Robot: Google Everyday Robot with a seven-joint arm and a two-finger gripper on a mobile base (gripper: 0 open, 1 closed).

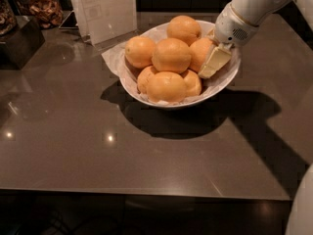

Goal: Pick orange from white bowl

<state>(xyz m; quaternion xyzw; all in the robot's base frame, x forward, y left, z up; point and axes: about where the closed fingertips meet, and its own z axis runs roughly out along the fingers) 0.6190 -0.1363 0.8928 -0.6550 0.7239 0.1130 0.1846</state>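
The white bowl (226, 80), lined with crinkled white paper, stands on the dark table right of centre at the back. It holds several oranges: one on top in the middle (171, 55), one at the back (184, 29), one at the left (139, 51), one at the front (166, 87) and one at the right (199, 53). My gripper (213, 62) reaches down from the upper right on a white arm. It is inside the bowl's right side, against the right-hand orange.
A white paper stand (105, 9) is behind the bowl at the back left. A jar of dried snacks (39, 6) and a dark box (19, 40) stand at the far left. The table's front edge (146, 194) runs along the bottom.
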